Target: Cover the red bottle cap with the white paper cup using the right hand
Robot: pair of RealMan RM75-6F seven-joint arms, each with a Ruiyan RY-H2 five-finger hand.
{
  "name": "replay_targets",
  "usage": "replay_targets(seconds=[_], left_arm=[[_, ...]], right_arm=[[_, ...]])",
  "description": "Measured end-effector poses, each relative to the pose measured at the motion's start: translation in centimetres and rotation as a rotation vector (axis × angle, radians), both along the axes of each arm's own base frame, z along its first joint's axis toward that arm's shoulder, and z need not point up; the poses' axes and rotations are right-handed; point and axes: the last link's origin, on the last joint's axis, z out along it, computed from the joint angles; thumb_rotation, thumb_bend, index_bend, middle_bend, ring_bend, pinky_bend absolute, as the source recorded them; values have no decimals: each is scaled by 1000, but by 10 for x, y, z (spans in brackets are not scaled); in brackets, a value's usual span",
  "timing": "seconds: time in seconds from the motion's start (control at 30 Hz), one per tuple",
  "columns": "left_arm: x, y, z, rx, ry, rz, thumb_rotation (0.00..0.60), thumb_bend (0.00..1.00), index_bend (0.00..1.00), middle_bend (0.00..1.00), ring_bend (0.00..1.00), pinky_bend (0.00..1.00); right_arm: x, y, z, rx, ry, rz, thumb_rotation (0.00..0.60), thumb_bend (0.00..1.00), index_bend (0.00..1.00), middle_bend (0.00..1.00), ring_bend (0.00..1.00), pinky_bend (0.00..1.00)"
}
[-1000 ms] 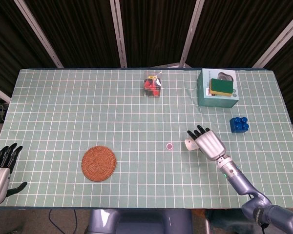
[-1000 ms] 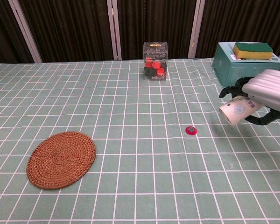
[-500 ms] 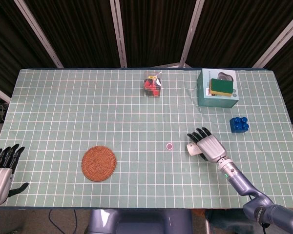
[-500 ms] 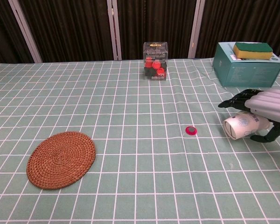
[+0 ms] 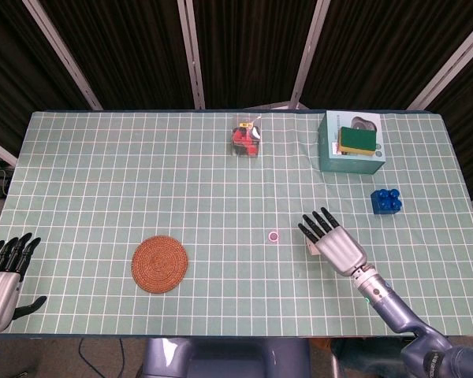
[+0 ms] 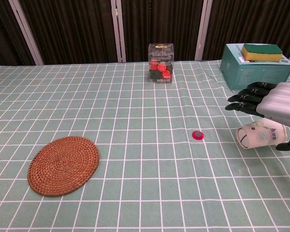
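Cup on its side under my right hand, cap not yet covered.

My right hand (image 6: 275, 101) hovers over the cup (image 6: 259, 136), fingers (image 5: 314, 227) stretched out and apart, thumb low behind the cup; whether it touches the cup I cannot tell. The cup lies tipped over on the cloth, base toward the cap (image 6: 197, 135), which sits bare on the table (image 6: 135, 193) a little to its left, well apart from it. My left hand (image 5: 1, 279) hangs off the near left edge, fingers spread, holding nothing. Mat (image 6: 63, 165) near left, clear box (image 6: 161, 63) at the back, teal box (image 6: 256, 67) with a sponge (image 6: 262, 50) back right.
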Motion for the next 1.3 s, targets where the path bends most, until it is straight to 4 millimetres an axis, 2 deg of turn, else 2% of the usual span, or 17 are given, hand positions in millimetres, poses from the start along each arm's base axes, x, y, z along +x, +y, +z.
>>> replay_targets(seconds=[0.23,0.5,0.73,1.03,1.2,1.3], left_arm=[[-1,1,0,0,4,7,600,0,0,0,0,0],[-2,2,1,2,8,16,600,0,0,0,0,0],[-2,2,0,1,10,16,600,0,0,0,0,0],[-2,2,0,4,9,12,600,0,0,0,0,0],[-2,2,0,3,8,13,600,0,0,0,0,0],[-2,2,0,2,8,13,600,0,0,0,0,0]], right_arm=[[15,14,-14,-8,157,113,600,53,0,0,0,0],[19,19,-30,-32,317,163,600,62,7,1,0,8],[13,22,-42,-43,420,174,600,65,0,64,0,142],[7,24,-51,-56,494,233,600,91,26,192,18,348],[2,20,-52,-80,516,254,600,240,140,336,185,557],[1,17,-52,-95,514,264,600,330,190,396,259,612]])
